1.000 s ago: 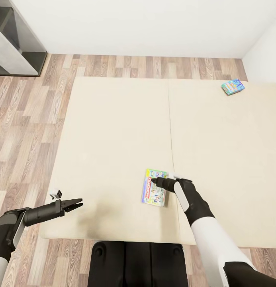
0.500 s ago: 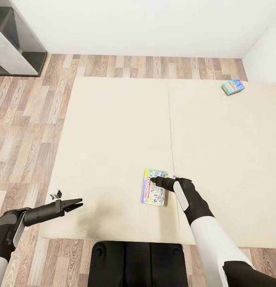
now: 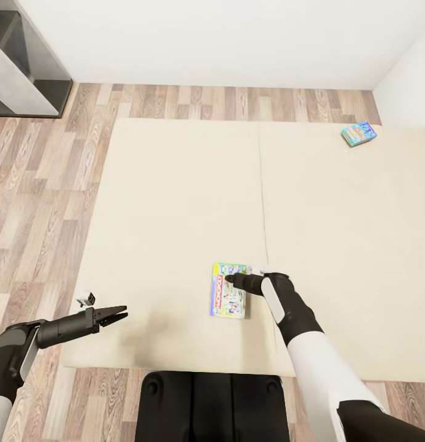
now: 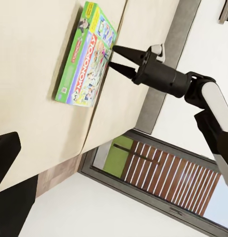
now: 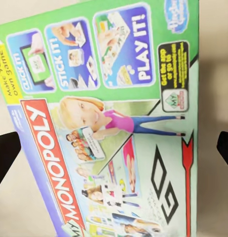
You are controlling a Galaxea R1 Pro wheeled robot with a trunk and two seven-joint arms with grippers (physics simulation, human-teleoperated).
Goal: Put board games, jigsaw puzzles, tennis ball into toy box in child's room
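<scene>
Lying flat on smooth cream mattress (image 3: 175,202): glossy rect. game box (image 3: 227,299), right tool (image 3: 229,280) above.

The right arm reaches forward, its white forearm and black wrist angled inward, the right gripper (image 3: 232,281) pointing left with its jaws parted. The left arm sits low at the robot's left side, the left gripper (image 3: 119,315) pointing right, jaws slightly apart.
</scene>
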